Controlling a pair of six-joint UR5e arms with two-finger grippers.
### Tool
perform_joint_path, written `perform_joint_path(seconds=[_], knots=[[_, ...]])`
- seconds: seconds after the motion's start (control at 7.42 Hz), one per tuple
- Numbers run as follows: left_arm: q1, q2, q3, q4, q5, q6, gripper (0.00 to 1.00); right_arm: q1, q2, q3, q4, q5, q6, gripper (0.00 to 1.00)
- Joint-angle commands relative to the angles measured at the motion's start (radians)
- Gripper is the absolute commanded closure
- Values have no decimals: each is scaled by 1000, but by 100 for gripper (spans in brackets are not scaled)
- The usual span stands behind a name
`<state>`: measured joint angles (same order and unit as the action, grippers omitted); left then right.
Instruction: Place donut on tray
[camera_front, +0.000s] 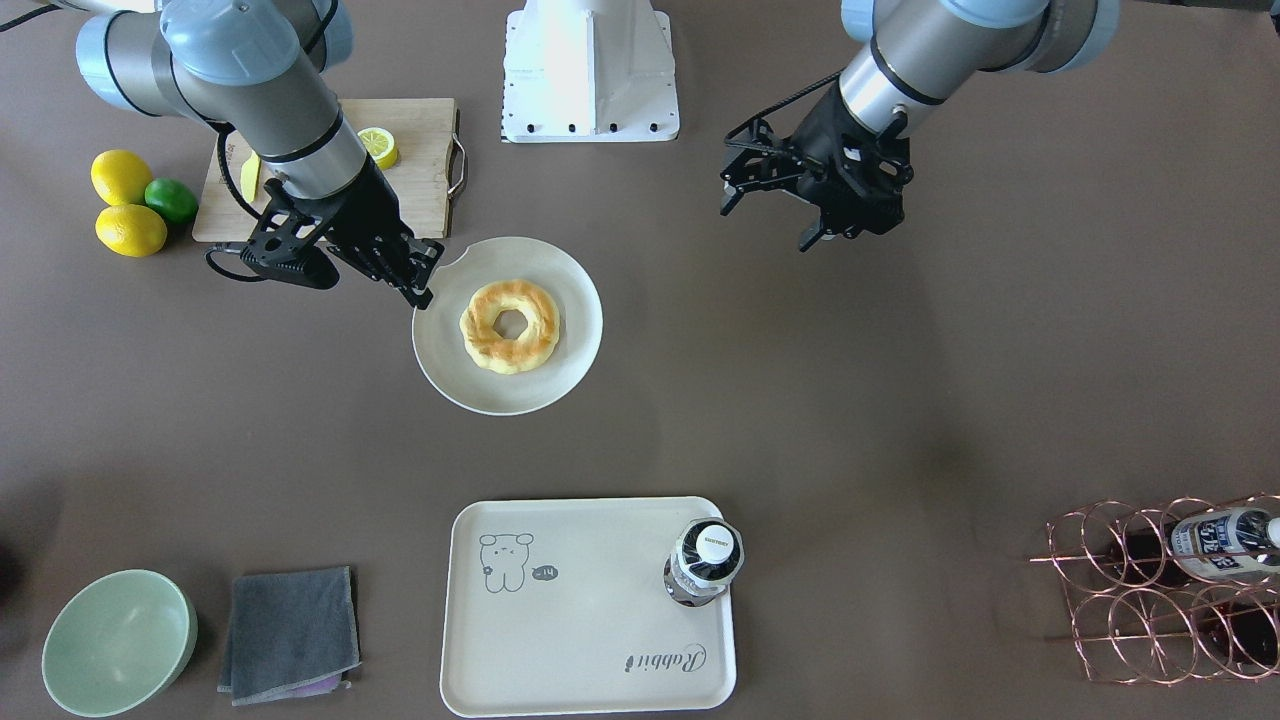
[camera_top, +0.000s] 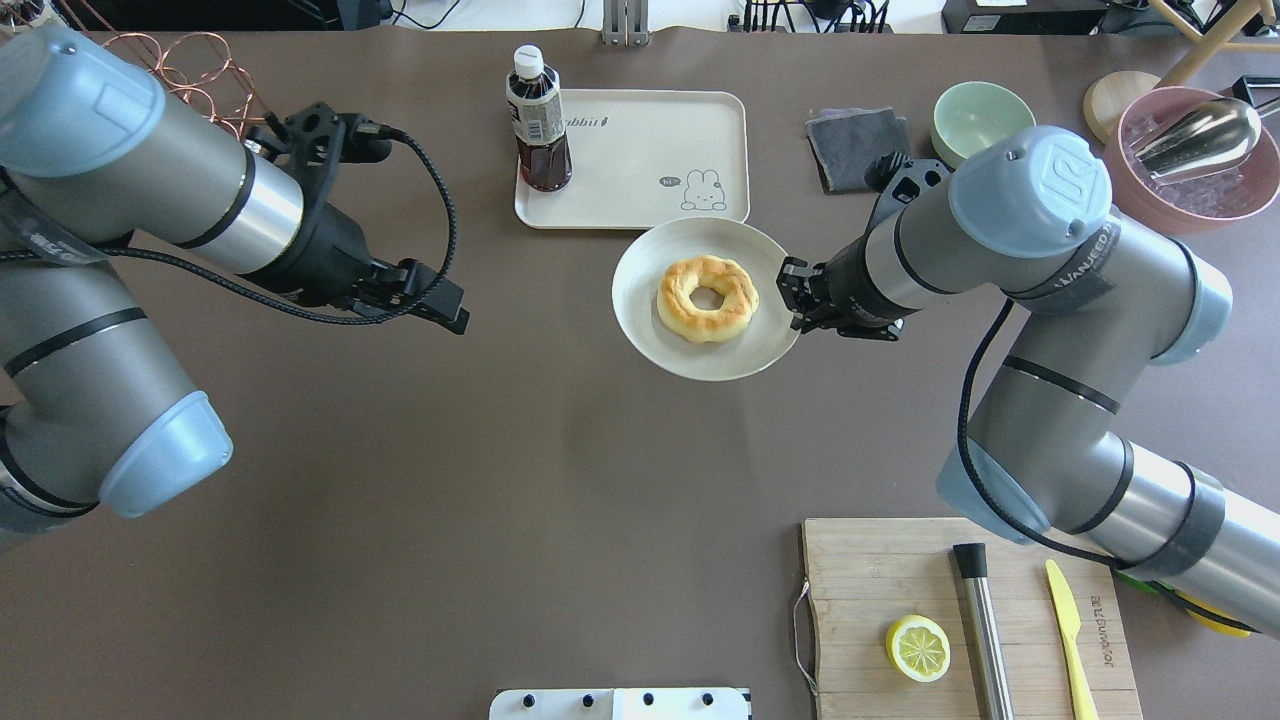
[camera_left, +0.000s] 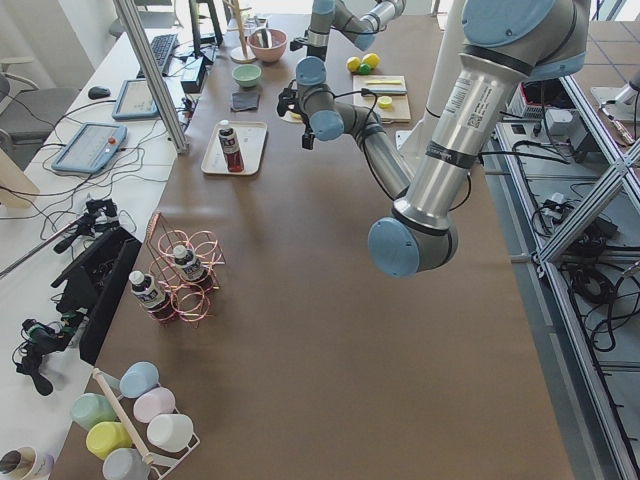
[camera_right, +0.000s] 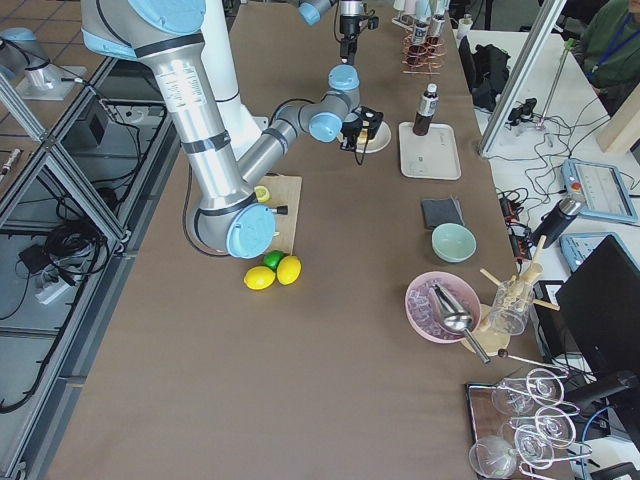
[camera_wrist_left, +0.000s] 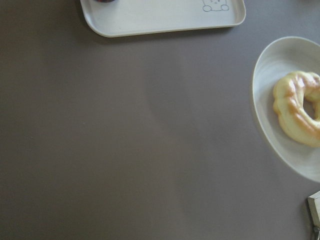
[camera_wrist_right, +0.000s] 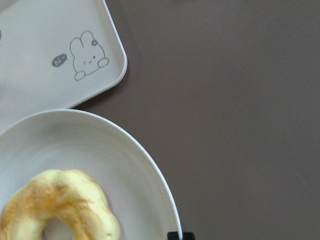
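You've got the donut (camera_front: 510, 358) there: golden-yellow, lumpy, browned in patches, with a small hole. It lies flat in the middle of the round white plate (camera_front: 575, 340). The right pincer (camera_front: 430, 275) is at the plate's rim, just beside the donut and not touching it, jaws closed and holding the rim. The left pincer (camera_front: 765, 225) hangs spread and empty, well apart from the plate. The tray (camera_front: 580, 620) lies near the plate.

Matt, smooth brown covering on the counter (camera_front: 900, 400). Lumpy, faintly glossy golden crust on the donut (camera_front: 509, 326). Smooth matt white on the plate (camera_front: 575, 290). Cream tray (camera_front: 590, 620) smooth, satin, plastic-looking. Pale grained wood for the cutting board (camera_top: 880, 580). Grey woven cloth (camera_front: 290, 625), soft and matt. Shiny copper-coloured wire for the rack (camera_front: 1130, 590). Smooth, faintly shiny mint bowl (camera_front: 110, 640).
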<state>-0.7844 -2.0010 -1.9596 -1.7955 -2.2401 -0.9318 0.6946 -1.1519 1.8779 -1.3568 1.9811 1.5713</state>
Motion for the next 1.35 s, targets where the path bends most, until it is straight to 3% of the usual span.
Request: perform_joint_path(seconds=[0.0, 0.27, 0.67, 0.94, 1.21], knots=[[-76, 117, -25, -8, -41, 158, 1, 97, 192, -265, -1, -1, 216, 100], [-78, 137, -30, -8, -41, 172, 1, 132, 346, -495, 13, -1, 295, 100], [-79, 137, -32, -8, -39, 172, 1, 122, 508, -812, 201, -34, 377, 100], [-79, 137, -28, -8, -39, 172, 1, 79, 529, -903, 300, -88, 397, 100], [-79, 136, -25, -8, -39, 172, 1, 57, 537, -922, 304, -122, 394, 100]])
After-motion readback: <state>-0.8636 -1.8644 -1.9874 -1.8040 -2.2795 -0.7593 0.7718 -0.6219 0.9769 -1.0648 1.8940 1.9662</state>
